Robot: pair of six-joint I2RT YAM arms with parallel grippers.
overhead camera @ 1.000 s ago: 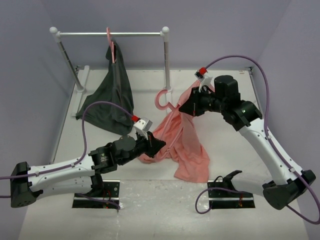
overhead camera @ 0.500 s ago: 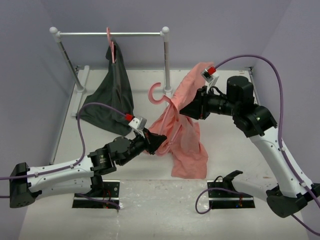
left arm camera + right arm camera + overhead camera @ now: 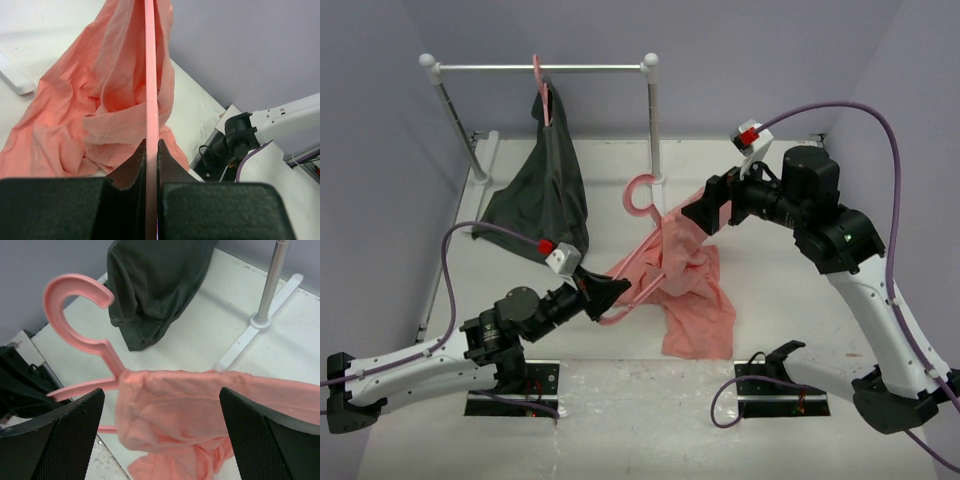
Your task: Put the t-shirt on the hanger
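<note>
The pink hanger [image 3: 640, 195] is tilted, its hook [image 3: 70, 320] up near the rack post. My left gripper [image 3: 605, 295] is shut on the hanger's thin bar [image 3: 151, 75], low at the near end. The salmon t-shirt [image 3: 690, 290] drapes over the hanger's arm just below the hook, and its lower part lies bunched on the table. In the left wrist view the t-shirt [image 3: 110, 100] hangs along both sides of the bar. My right gripper [image 3: 705, 215] stands wide open just above the t-shirt's top fold [image 3: 185, 405] and holds nothing.
A white clothes rack [image 3: 540, 68] stands at the back left. A dark grey-green garment [image 3: 545, 190] hangs from it on another pink hanger. The rack's post [image 3: 272, 285] and foot [image 3: 260, 335] are close behind the hook. Purple walls enclose the table.
My right gripper has opened and let go of the t-shirt, which now rests on the hanger. My left gripper has drawn back towards the near left with the hanger.
</note>
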